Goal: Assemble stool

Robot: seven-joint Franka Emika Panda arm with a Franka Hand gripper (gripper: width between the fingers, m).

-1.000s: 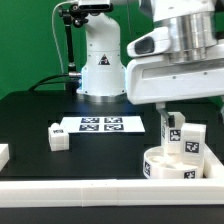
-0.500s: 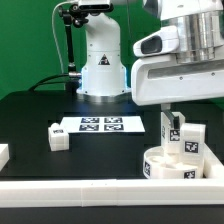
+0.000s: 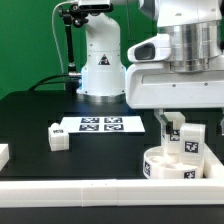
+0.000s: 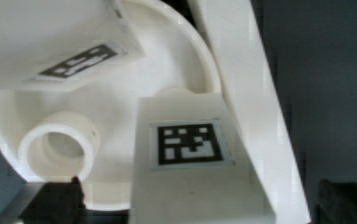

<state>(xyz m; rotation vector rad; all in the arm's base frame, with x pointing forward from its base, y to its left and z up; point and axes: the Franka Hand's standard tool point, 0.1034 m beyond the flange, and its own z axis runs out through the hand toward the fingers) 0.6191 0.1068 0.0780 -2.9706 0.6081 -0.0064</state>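
Stool, white plastic, in loose parts. Seat (image 3: 160, 168): round rimmed disc, lying on the black table (image 3: 30, 115) at its front edge, toward the exterior view's right corner, just behind the white border rail (image 3: 90, 190). Legs: two tagged blocks, first leg (image 3: 190, 143) and second leg (image 3: 174, 128), standing side by side on the seat; third leg (image 3: 58, 138) lying near the marker board (image 3: 100, 124), on the exterior view's left. Gripper (image 3: 170, 112): just above the two standing legs, jaws spread wide, clamping nothing.

Smooth white plastic is being shown by the round rimmed seat (image 3: 168, 166) and blocky tagged leg (image 3: 190, 141), a matt finish by the black tabletop (image 3: 40, 112).
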